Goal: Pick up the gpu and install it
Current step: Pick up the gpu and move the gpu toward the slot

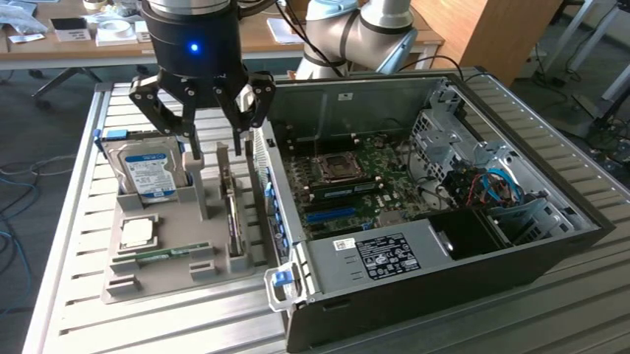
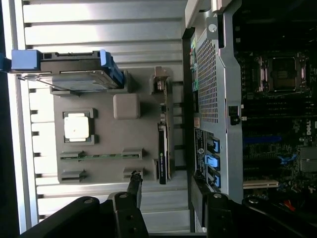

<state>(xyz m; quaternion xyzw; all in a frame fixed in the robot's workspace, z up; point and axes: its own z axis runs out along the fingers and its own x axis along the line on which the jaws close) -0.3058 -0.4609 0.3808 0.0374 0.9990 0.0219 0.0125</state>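
Pincer is spread wide and holds nothing. We see it hanging over the grey tray on the slatted table, on the exterior view's left of the open case.

gpu not picked up yet. It stands on edge in its slot along the tray side nearest the case, just beside the case wall. Its silver bracket is at the end nearer the drive. Of everything on the tray it's the closest to the pincer, and we see no contact.

Wrist view:
- gpu shows as a thin edge-on strip. It roughly lines up with the gap between the two dark fingers of the pincer, and is clear of both.
- tray sits on the table, with the case right next to it.
- drive stands on edge at one end of the tray, with blue rails on it.
- cpu lies flat in its pocket, mid tray.
- ram stick lies past the cpu, well apart from the gpu.

In the exterior view, cpu and ram stick sit in the near half of the tray. The case lies on its side with the panel off and the board exposed.
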